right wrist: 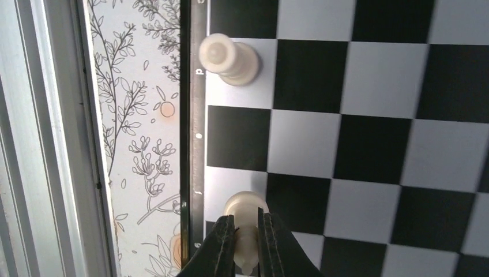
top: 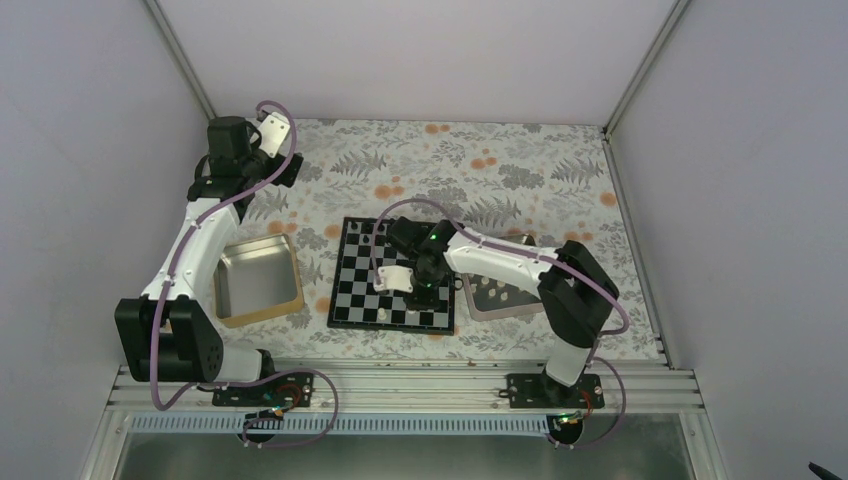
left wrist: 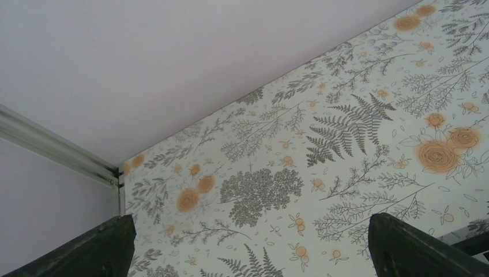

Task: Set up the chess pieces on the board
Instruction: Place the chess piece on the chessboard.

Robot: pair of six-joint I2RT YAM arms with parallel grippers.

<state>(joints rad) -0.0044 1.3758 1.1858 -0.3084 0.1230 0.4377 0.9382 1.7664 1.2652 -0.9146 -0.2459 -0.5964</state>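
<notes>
The black-and-silver chequered board (top: 352,272) lies mid-table. My right gripper (top: 423,296) hangs over its near edge. In the right wrist view the right gripper (right wrist: 247,231) is shut on a cream chess piece (right wrist: 244,210), held over a silver square beside the board's black rim (right wrist: 193,121). A second cream piece (right wrist: 228,56) stands on an edge square farther along; it also shows in the top view (top: 383,315). My left gripper (top: 282,168) is open and empty at the far left; its fingers (left wrist: 403,248) frame only the floral cloth.
An empty square metal tray (top: 258,280) lies left of the board. A second tray (top: 495,295) holding cream pieces lies right of it, partly under my right arm. Tiny dark pieces (top: 362,230) stand on the board's far row. Walls enclose the table.
</notes>
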